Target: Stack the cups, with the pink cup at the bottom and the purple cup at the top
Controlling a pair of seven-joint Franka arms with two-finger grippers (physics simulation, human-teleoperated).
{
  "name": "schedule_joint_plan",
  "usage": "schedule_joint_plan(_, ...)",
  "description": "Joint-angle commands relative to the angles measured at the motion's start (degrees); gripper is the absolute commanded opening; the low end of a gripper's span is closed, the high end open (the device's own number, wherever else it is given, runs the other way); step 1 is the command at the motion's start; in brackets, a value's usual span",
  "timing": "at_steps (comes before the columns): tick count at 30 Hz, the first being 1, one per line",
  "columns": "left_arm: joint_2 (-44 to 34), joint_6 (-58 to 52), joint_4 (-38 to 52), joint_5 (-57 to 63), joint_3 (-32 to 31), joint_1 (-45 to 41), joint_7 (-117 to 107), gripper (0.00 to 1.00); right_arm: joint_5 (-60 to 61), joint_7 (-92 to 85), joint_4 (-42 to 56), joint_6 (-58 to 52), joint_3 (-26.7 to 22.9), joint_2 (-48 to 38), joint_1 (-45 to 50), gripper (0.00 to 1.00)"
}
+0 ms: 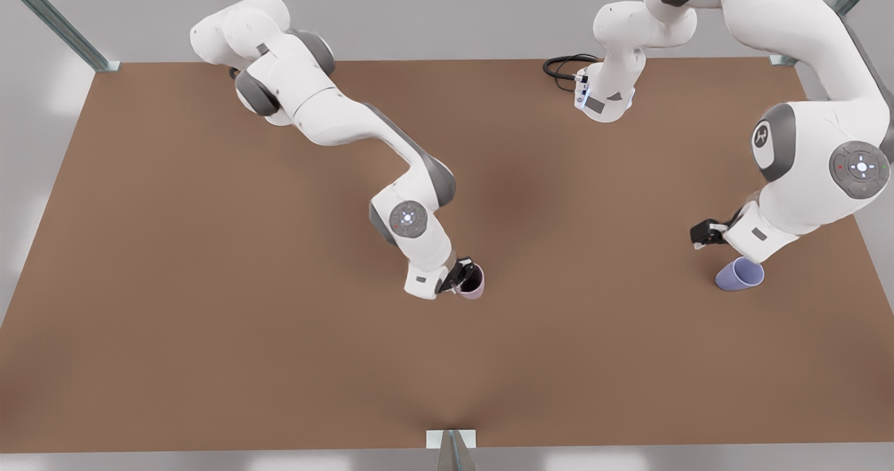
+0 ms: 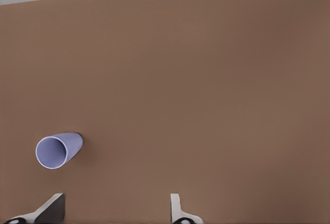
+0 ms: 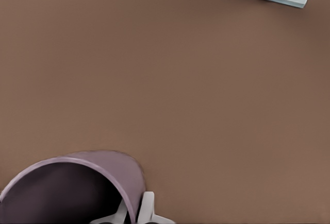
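Now our right gripper (image 1: pixel 462 275) pinches the pink cup's (image 1: pixel 473 281) rim at mid-counter (image 1: pixel 209 282); keep it upright. Our left gripper (image 1: pixel 707 233), spread, waits near the purple cup (image 1: pixel 739 274) at the front view's right.

Plain brown tabletop (image 1: pixel 209 317) framed by grey metal posts (image 1: pixel 56 20), pale grey surround beyond.
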Motion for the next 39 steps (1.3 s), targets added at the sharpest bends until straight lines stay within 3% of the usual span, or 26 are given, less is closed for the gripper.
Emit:
schedule_joint_plan(1,0.44,6.92,-2.49,-0.22,0.96,0.13,0.37,1.00,-0.52,48.49,1.75,-3.03,-0.80,1.85,0.99,0.21)
schedule_joint_plan(8,0.44,14.39,-9.70,-2.60,3.77,0.66,0.89,1.00,-0.43,49.98,1.22,-5.85,-1.42,1.94,2.83,0.21)
schedule_joint_plan(12,0.97,30.48,-21.22,-2.77,6.67,2.33,4.76,1.00,-0.43,52.62,1.39,-2.77,-1.24,2.64,4.51,0.21)
schedule_joint_plan(15,3.95,34.87,-21.31,-5.40,7.20,5.13,14.68,1.00,-0.43,52.80,1.13,0.74,-1.15,3.70,4.51,0.21)
schedule_joint_plan(22,10.55,43.75,-21.22,-11.12,8.34,10.32,33.15,1.00,-0.52,52.71,0.95,1.54,-1.24,4.31,4.51,0.32)
schedule_joint_plan(27,12.66,43.23,-21.74,-11.12,8.87,10.59,34.56,1.00,-0.52,52.53,0.87,1.36,-1.33,4.05,4.51,0.34)
schedule_joint_plan(29,12.74,43.23,-22.98,-11.12,9.14,10.50,34.91,1.00,-0.35,52.36,0.78,0.04,-2.65,3.26,5.65,0.42)
schedule_joint_plan(31,12.57,42.52,-24.12,-11.12,9.57,10.50,35.26,1.00,0.18,52.44,-0.45,-0.13,-3.44,1.24,6.09,0.85)
schedule_joint_plan(33,12.22,41.82,-24.65,-11.12,10.19,10.50,35.26,1.00,1.41,52.44,-1.15,-0.66,-3.70,-0.96,6.09,0.92)
schedule_joint_plan(35,12.22,40.94,-24.82,-11.12,10.45,10.50,35.26,1.00,1.59,49.29,-7.21,-1.01,-4.49,-8.77,2.93,0.98)
schedule_joint_plan(39,12.04,41.12,-26.76,-11.12,10.81,10.41,35.26,1.00,-0.69,19.76,-31.03,-9.62,-4.05,-38.56,-14.99,1.00)
